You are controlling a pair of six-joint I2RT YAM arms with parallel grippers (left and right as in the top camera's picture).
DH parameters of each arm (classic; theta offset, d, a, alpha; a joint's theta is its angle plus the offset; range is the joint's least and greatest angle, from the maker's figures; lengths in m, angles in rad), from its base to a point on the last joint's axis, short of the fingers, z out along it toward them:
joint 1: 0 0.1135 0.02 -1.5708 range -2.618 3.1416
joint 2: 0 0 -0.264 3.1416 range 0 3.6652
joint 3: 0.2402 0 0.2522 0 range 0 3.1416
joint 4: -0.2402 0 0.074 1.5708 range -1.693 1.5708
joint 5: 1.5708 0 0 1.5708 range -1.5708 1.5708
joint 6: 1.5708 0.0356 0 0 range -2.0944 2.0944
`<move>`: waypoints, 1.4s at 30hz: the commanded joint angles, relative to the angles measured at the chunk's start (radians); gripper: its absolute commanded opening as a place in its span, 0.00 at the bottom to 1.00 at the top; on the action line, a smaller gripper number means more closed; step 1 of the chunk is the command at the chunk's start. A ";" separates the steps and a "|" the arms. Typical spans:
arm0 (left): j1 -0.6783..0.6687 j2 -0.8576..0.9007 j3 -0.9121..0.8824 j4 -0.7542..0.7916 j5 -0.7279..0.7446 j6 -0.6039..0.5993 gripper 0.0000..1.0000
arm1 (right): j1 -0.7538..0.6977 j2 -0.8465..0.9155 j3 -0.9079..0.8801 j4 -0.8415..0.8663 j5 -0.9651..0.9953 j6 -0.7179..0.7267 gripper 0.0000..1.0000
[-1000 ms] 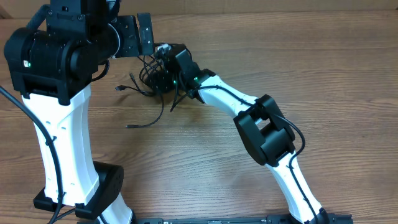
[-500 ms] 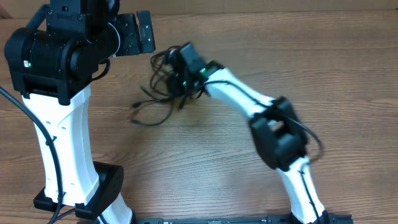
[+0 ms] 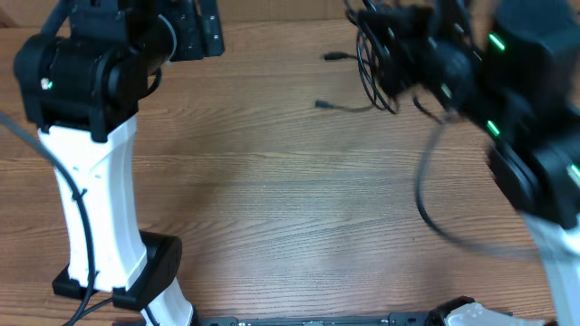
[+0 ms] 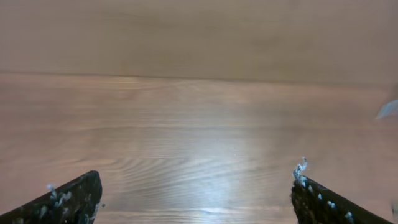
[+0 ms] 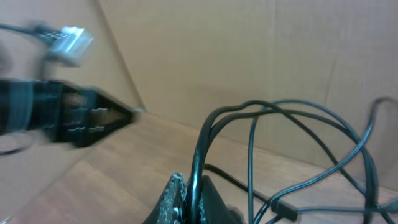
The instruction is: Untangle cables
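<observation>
The left gripper (image 4: 194,202) sits far left, jaws spread wide; the right gripper (image 5: 193,198), far right, has its jaws pinched on cables (image 5: 200,146).

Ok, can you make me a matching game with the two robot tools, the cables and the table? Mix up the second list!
Things:
1. left tool
2. right tool
3. cables
4. table

What it is like:
A. brown wood
B. thin, black and looped
C. wide open, nothing in it
D. shut, pinching the cables

Pairs: 1-C, 2-D, 3-B, 4-A.
</observation>
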 commanded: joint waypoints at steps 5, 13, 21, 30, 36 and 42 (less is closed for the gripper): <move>-0.001 0.184 -0.003 -0.072 0.722 0.682 1.00 | 0.000 -0.019 -0.016 -0.120 0.013 -0.038 0.04; -0.001 0.286 -0.004 -0.148 0.964 0.937 1.00 | 0.000 -0.019 -0.016 -0.195 0.124 -0.042 0.04; -0.005 0.356 -0.005 -0.148 1.341 1.141 1.00 | 0.000 -0.019 -0.016 -0.223 0.145 -0.043 0.04; -0.071 0.433 -0.005 -0.097 1.387 1.201 1.00 | 0.000 -0.019 -0.016 -0.253 0.095 -0.042 0.04; -0.121 0.457 -0.005 -0.005 1.384 1.201 1.00 | 0.000 -0.025 -0.016 -0.275 -0.063 -0.041 0.04; -0.116 0.457 -0.004 0.035 1.376 1.108 0.04 | 0.000 -0.047 -0.016 -0.288 -0.060 -0.042 0.04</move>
